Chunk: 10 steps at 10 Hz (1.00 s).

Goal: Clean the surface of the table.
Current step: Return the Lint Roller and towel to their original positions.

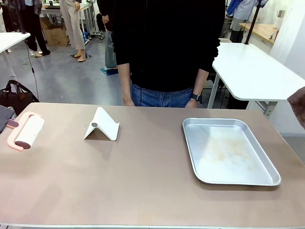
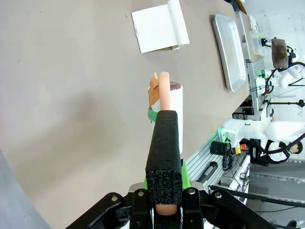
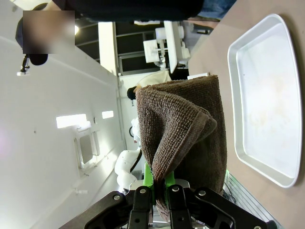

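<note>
The tan-brown table (image 1: 143, 181) stretches across the front view. At its left end a lint roller (image 1: 26, 131) with a white roll and a pink frame lies low over the top. In the left wrist view my left gripper (image 2: 164, 157) is shut on the roller's black foam-wrapped handle (image 2: 164, 138), and the white roll (image 2: 172, 107) points away from it over the table (image 2: 71, 95). My right gripper (image 3: 159, 183) is shut on a folded brown towel (image 3: 183, 129), held off the table's right side; a corner of the towel (image 1: 298, 100) shows at the front view's right edge.
A shallow silver metal tray (image 1: 228, 150) with faint stains lies on the right half. A white folded stand (image 1: 101, 125) sits left of centre. A person in a black top (image 1: 167, 43) stands at the far edge, hands down. A white table (image 1: 252, 71) stands behind on the right.
</note>
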Each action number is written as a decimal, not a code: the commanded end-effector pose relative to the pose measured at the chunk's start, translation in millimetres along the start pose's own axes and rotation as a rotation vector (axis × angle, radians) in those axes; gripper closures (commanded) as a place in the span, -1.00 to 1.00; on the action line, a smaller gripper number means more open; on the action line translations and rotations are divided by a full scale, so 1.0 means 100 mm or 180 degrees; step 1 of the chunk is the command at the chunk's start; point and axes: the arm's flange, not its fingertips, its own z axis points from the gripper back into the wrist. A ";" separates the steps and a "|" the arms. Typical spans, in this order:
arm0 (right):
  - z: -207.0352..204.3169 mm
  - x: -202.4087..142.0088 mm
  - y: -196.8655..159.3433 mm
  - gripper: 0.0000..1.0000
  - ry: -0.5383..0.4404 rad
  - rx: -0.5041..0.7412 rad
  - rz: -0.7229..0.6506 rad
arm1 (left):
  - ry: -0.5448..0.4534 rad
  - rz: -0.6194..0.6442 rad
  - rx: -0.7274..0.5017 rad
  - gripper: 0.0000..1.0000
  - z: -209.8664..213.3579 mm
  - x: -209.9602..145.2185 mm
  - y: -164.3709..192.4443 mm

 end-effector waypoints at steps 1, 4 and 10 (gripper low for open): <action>0.00 -0.01 0.02 0.80 0.0000 0.0000 0.0015 | -0.0005 0.0021 0.0003 0.55 0.03 0.01 -0.01; -0.14 -0.12 0.15 0.80 -0.0115 -0.0090 0.0077 | 0.0081 -0.0062 0.0054 0.55 -0.02 0.12 -0.23; -1.61 -0.23 0.86 0.80 0.0282 -0.0816 0.0110 | 0.0017 -0.0301 0.0233 0.55 -0.17 0.48 -1.38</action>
